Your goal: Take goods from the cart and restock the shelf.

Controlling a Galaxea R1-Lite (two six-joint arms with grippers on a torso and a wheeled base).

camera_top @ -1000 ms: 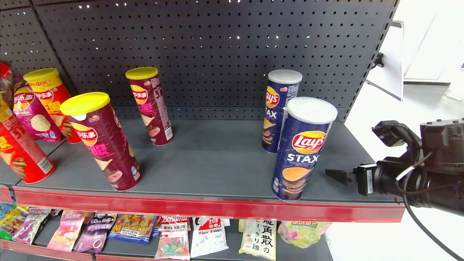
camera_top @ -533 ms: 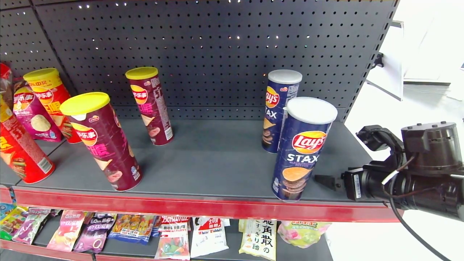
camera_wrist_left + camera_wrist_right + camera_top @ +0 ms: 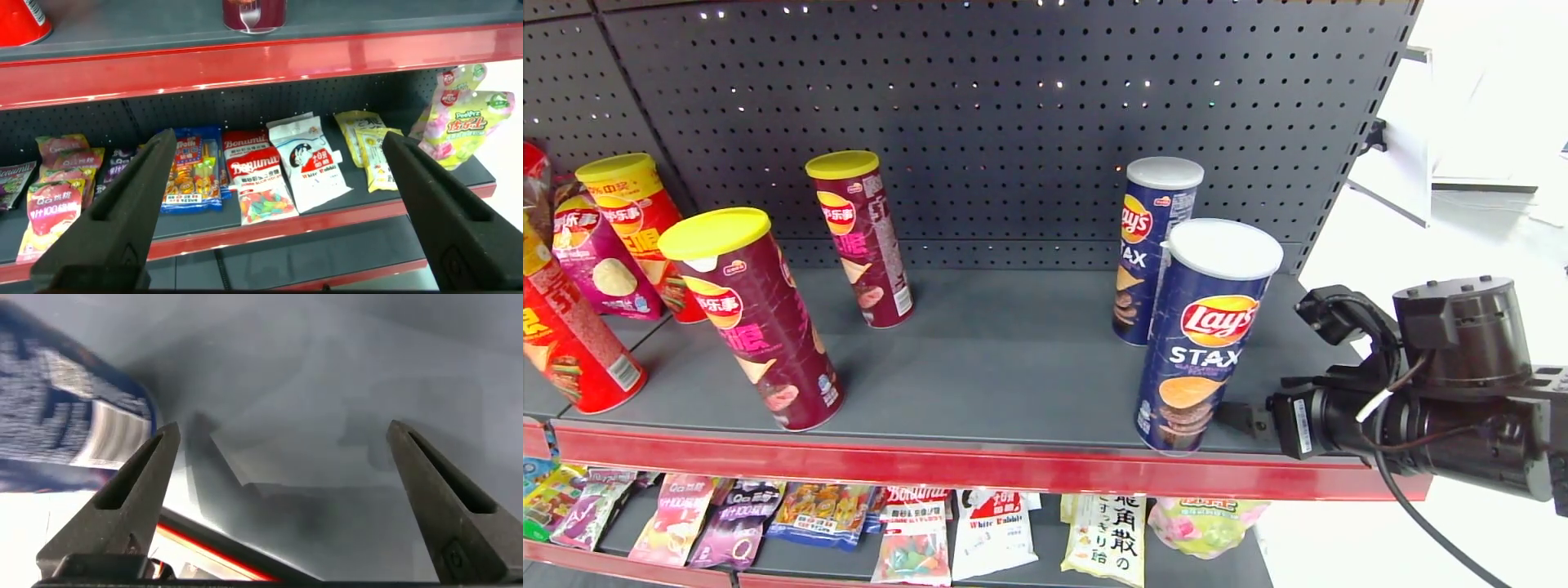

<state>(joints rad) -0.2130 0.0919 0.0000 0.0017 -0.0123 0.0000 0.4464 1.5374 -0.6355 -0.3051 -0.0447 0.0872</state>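
Observation:
Two blue chip cans with white lids stand on the grey shelf [image 3: 1013, 367], one at the front edge [image 3: 1209, 335] and one behind it [image 3: 1152, 245]. My right gripper [image 3: 1232, 415] hovers low over the shelf's right end, its tip right beside the base of the front can. Whether they touch I cannot tell. In the right wrist view the right gripper [image 3: 282, 429] is open and nothing lies between its fingers; the blue can [image 3: 65, 416] is outside one finger. My left gripper [image 3: 278, 135] is open in front of the lower shelf.
Two maroon cans with yellow lids [image 3: 752, 318] [image 3: 862, 237] stand on the left half of the shelf, red cans [image 3: 572, 343] farther left. A red lip [image 3: 980, 465] runs along the front edge. Snack bags [image 3: 310, 159] lie on the lower shelf. Pegboard closes the back.
My right arm has slid left along the shelf's front edge, bringing the gripper tip up to the base of the front blue can. The cans have not moved.

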